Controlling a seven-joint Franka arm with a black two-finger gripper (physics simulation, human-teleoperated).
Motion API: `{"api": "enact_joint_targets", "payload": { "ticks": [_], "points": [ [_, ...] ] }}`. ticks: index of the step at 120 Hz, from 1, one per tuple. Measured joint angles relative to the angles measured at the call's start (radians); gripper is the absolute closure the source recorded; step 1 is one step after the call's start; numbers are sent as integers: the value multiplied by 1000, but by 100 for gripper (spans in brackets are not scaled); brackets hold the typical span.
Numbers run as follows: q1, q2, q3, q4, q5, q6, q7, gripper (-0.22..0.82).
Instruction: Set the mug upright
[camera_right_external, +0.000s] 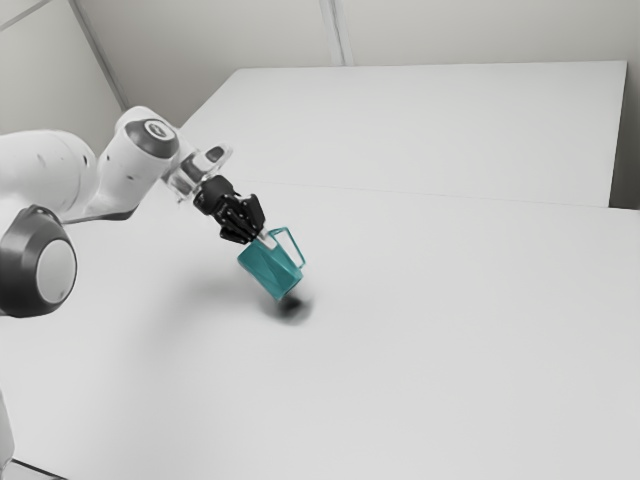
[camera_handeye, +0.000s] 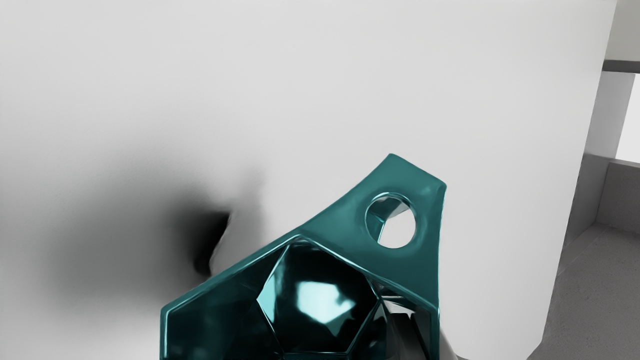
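Righting step, in our judgement: our gripper grips one wall of the mug, tilted at our fingertips, mouth towards us. Next, we should level its base, then seat it. Beyond its handle, the tabletop extends, its edge well apart, leaving us turning room.

Open room: broad, over the table toward the exterior view's right. Obstacle: mug, tilted, at the fingertips of the gripper. Also obstructing: handle, jutting from one side of the mug. Clearance beneath: some, apparently; extent hard to judge.
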Motion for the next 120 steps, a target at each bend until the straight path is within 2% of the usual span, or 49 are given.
{"api": "enact_joint_targets", "payload": {
  "ticks": [20, 50, 95, 120],
  "points": [
    [-6, -14, -21, 22, 77, 24, -49, 79],
    [-7, -26, -75, 46, 282, 122, -124, 79],
    [-17, -14, -166, 104, 574, 191, -244, 79],
    [-30, -5, -182, 103, 696, 254, -298, 79]
  ]
}}
